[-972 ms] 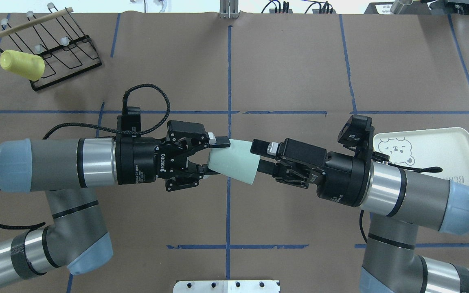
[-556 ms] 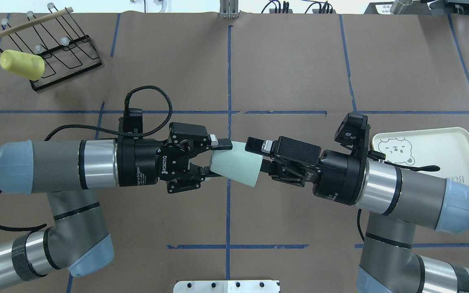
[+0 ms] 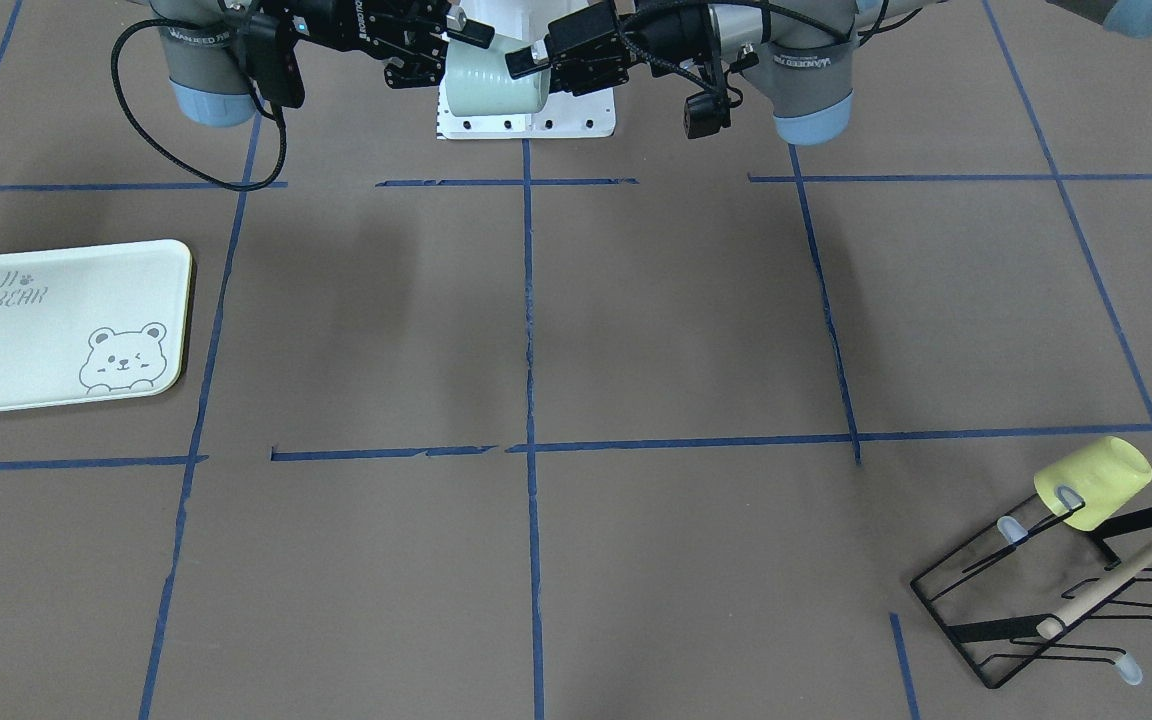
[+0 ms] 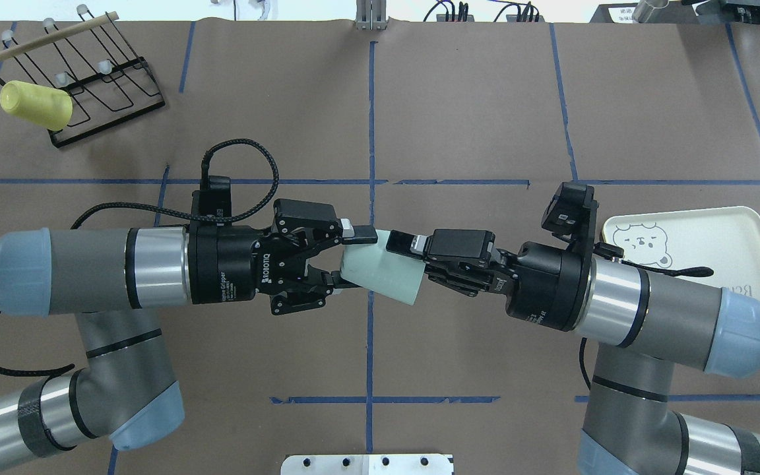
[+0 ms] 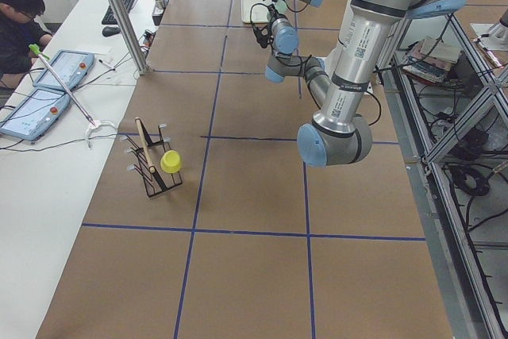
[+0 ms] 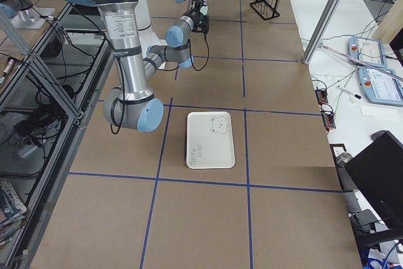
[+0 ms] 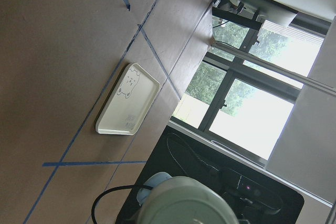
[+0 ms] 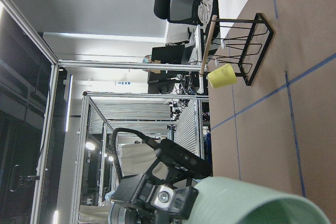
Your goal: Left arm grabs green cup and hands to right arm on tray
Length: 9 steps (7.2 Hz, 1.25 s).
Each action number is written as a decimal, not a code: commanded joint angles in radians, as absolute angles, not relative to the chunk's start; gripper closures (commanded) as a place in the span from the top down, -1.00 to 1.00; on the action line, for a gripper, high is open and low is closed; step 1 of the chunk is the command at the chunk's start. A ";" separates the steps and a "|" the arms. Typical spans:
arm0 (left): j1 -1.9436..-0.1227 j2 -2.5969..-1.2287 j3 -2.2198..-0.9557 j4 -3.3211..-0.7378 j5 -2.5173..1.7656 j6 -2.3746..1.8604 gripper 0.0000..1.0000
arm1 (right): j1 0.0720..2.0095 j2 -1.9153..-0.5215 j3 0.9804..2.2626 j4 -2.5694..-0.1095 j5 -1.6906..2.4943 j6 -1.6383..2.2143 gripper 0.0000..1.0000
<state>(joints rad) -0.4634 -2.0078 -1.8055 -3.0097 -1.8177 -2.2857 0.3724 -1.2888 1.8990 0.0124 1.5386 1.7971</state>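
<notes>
My left gripper (image 4: 347,257) is shut on the narrow base of the green cup (image 4: 380,267) and holds it sideways in the air over the table's middle, with its wide mouth toward my right arm. My right gripper (image 4: 416,260) is closed on the cup's wall at the mouth. Its upper finger (image 4: 406,243) lies along the cup's outer wall and its lower finger is hidden behind the rim. The cup also shows in the front view (image 3: 491,85) and fills the bottom of both wrist views (image 7: 184,203) (image 8: 252,203). The tray (image 4: 743,231) lies flat on the table beyond my right wrist.
A black wire rack (image 4: 109,86) stands at the far left corner with a yellow cup (image 4: 35,104) hung on one prong. A white base plate (image 4: 367,464) sits at the near edge. Blue tape lines cross the brown table cover.
My right gripper has moved left toward the cup, and its upper finger now overlaps the cup's wall. My left gripper has held the cup almost still.
</notes>
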 commanded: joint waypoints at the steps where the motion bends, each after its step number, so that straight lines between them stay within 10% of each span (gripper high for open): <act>1: -0.463 -2.006 -1.809 -3.010 -1.818 -2.286 -0.68 | 0.373 -1.292 1.898 0.012 1.539 1.796 -0.52; 3: -0.463 -2.008 -1.810 -3.010 -1.818 -2.289 -0.64 | 0.373 -1.290 1.899 0.011 1.539 1.796 -0.64; 4: -0.463 -2.006 -1.809 -3.008 -1.819 -2.280 0.95 | 0.373 -1.290 1.902 0.012 1.540 1.795 -0.96; 9: -0.599 -2.026 -1.722 -2.990 -1.815 -2.279 1.00 | 0.374 -1.301 1.905 0.008 1.545 1.795 -1.00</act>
<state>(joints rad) -0.5393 -2.0117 -1.7610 -2.9947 -1.8160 -2.2726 0.3730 -1.2952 1.9066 0.0148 1.5434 1.7960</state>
